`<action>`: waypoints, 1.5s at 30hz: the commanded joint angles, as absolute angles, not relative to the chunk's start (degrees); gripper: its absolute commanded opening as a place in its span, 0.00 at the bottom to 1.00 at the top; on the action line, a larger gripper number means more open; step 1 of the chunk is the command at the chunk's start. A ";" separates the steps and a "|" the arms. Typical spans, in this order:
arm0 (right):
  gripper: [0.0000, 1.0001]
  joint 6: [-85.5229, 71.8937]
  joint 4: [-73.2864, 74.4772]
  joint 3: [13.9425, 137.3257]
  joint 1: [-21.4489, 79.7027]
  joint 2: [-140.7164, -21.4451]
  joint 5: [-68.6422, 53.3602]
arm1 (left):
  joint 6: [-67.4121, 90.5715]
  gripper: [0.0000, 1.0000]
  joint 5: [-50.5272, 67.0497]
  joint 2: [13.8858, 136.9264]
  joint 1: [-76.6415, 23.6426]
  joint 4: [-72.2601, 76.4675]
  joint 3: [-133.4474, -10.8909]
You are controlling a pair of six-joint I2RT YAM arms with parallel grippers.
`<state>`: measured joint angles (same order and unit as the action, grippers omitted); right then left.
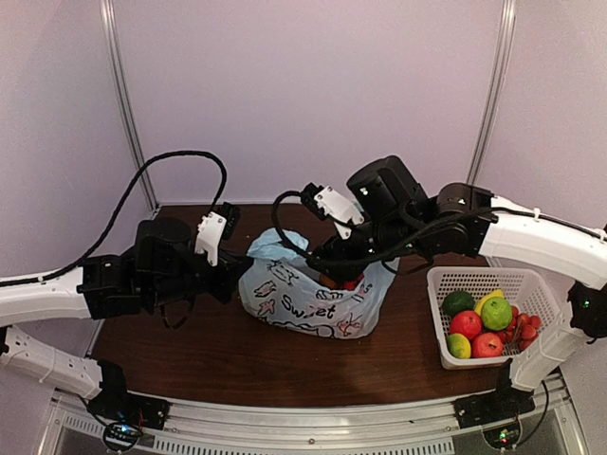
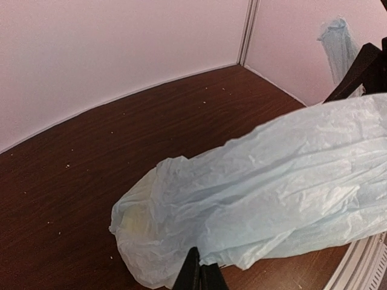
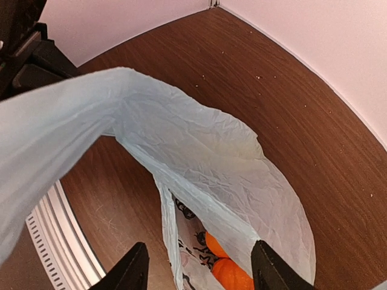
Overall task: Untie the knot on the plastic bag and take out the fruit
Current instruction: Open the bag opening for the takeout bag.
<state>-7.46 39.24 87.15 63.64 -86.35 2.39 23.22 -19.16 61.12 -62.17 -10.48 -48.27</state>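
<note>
The light blue plastic bag [image 1: 308, 301] with cartoon prints lies mid-table. My left gripper [image 1: 234, 277] is at its left edge. In the left wrist view the gripper [image 2: 202, 275] is shut, with the bag's thin film [image 2: 266, 193] pinched between its black fingertips. My right gripper [image 1: 343, 273] hovers over the bag's top. In the right wrist view it [image 3: 202, 272] stands open, its fingers either side of the bag's gaping mouth [image 3: 199, 163]. Orange fruit [image 3: 233, 275] shows inside the bag. The knot is out of view.
A white mesh basket [image 1: 479, 276] at the right holds a green apple [image 1: 496, 313], limes and red fruit. The dark wooden table [image 1: 190, 351] is walled at the back and sides. A metal rail [image 1: 313, 431] runs along the near edge.
</note>
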 commanded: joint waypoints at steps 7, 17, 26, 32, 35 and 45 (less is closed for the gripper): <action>0.56 2.50 40.65 89.53 58.79 -91.18 -1.33 | 24.49 0.00 -12.73 60.86 -58.70 -8.21 -47.98; 0.45 6.96 40.41 92.61 56.04 -95.55 -2.11 | 23.53 0.00 -9.53 62.62 -57.65 -8.29 -49.90; 0.53 10.35 40.51 96.39 55.59 -99.14 -4.63 | 23.29 0.00 -8.24 62.32 -56.49 -8.70 -50.46; 0.22 11.46 40.34 97.35 55.00 -100.51 -6.13 | 23.77 0.00 -7.76 61.96 -55.41 -8.53 -50.60; 0.00 9.49 39.84 98.09 53.71 -99.31 -6.41 | 23.98 0.00 -7.00 61.96 -54.09 -8.00 -50.63; 0.00 2.53 44.96 108.08 46.64 -93.00 -4.95 | 19.37 0.00 2.10 66.62 -45.60 -5.26 -57.59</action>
<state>5.37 41.41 101.08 47.83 -97.21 -7.11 22.98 -3.16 64.01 -48.10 -9.04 -51.55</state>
